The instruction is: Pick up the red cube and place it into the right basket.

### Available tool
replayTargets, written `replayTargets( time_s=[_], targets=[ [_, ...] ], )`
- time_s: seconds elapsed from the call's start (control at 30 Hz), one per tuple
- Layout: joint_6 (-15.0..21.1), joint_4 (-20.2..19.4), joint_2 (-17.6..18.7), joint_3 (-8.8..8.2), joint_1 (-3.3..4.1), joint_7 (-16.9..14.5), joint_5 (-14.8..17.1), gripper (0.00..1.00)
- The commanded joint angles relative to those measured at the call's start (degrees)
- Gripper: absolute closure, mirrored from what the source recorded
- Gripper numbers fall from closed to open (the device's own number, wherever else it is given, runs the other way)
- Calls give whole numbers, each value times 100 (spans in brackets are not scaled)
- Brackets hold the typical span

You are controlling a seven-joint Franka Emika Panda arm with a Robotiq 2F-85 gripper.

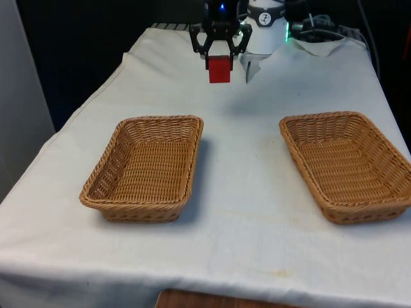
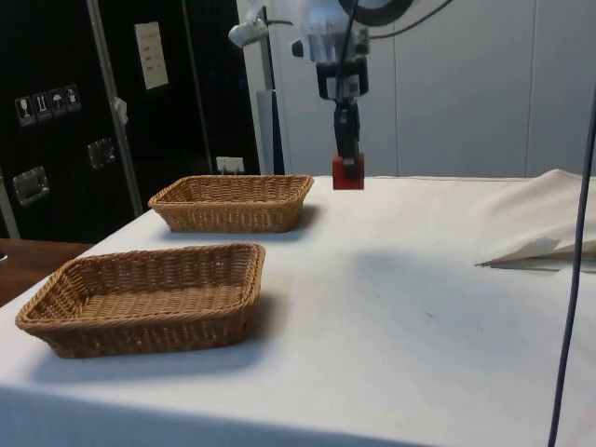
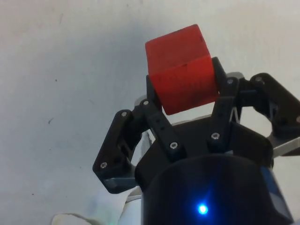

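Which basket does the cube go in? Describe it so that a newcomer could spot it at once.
Start at the white-clothed table, where two shallow wicker baskets lie apart. The gripper holds the red cube above the far end. The target is the right basket, at the front view's right, farther to the side of the cube than the other basket.

The red cube (image 1: 219,70) hangs above the white cloth (image 1: 244,212), clamped between the gripper's (image 1: 219,56) 2 fingers. The right basket (image 1: 347,165), shallow woven wicker, sits empty, well apart from the cube.
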Motion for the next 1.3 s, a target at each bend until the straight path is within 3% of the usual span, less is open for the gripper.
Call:
replayTargets(
  time_s=[0.0, 0.43, 0.6, 0.9, 1.1, 1.17, 1.27],
  targets=[
    [-92, 69, -6, 0, 0, 23, 0, 97],
    [-607, 693, 97, -17, 0, -40, 69, 97],
    [-613, 808, 149, -34, 0, -6, 23, 97],
    [-636, 1175, 504, -143, -6, -132, 178, 97],
    [-688, 1478, 814, -212, -34, -350, 441, 97],
    [-642, 1501, 848, -241, -11, -309, 390, 97],
    [-699, 1713, 1043, -252, -46, -447, 573, 97]
  ],
)
